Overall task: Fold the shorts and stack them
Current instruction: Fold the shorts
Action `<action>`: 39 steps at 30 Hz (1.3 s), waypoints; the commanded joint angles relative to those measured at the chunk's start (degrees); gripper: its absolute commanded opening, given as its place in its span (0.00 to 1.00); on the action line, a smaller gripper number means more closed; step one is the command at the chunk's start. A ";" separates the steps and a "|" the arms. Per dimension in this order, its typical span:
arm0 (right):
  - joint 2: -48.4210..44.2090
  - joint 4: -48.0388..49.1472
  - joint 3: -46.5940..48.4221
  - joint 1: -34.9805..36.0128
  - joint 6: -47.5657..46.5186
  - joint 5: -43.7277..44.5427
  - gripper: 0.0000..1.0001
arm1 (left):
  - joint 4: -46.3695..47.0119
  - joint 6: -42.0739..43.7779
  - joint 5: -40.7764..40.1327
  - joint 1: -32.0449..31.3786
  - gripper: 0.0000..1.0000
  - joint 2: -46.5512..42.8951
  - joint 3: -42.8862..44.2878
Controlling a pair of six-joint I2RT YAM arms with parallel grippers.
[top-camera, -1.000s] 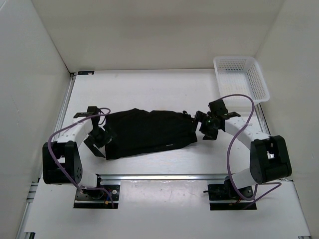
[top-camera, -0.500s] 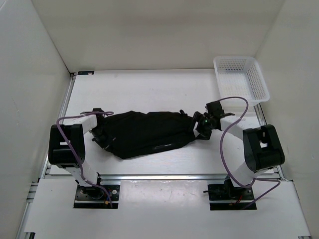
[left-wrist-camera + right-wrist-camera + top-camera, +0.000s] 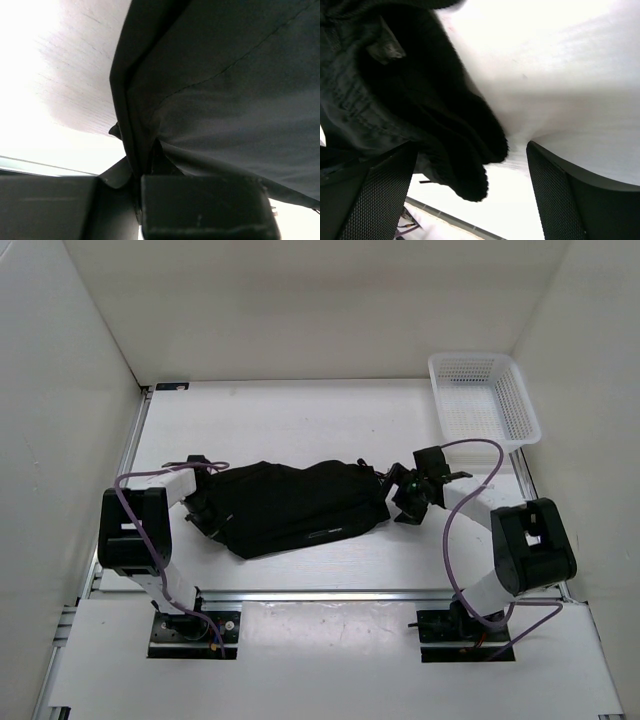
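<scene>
The black shorts (image 3: 295, 505) are lying bunched in a long strip across the middle of the white table (image 3: 300, 420). They are running left to right between the two arms, well apart from the white mesh basket (image 3: 487, 400) sitting at the far right corner.

The left gripper (image 3: 200, 508) is sitting at the left end of the shorts with its jaws together. Its wrist view is showing a fold of the dark cloth pinched between them, with what looks like more than one layer running into the bite. The right gripper (image 3: 400, 498) is hovering at the right end with its jaws standing wide apart. In its wrist view the thick, gathered edge of the shorts is hanging between the textured pads (image 3: 375, 200) without being clamped.

The risk, as I am judging it, is lying in this imbalance. If the left arm is lifting or pulling while the right end is going unheld, the cloth is likely to be dragging into a heap rather than spreading flat. The right jaws, closing where they are, may be catching only the outer lip of that bunched edge, which could be slipping out under tension. Because the left bite is apparently gathering several layers, any fold made from it may be coming out crooked.
</scene>
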 commanded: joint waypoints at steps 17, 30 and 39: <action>6.09 8.56 -3.42 4.32 11.61 8.98 0.10 | 3.09 1.05 -4.47 -0.03 0.10 -1.68 1.64; -5.53 -9.28 23.15 0.11 0.45 18.95 0.00 | -12.79 5.35 -7.81 -0.03 0.10 -2.57 35.34; -7.71 -13.33 42.81 -5.26 -2.37 19.48 0.00 | -20.12 8.51 -5.18 -0.03 0.10 5.09 75.46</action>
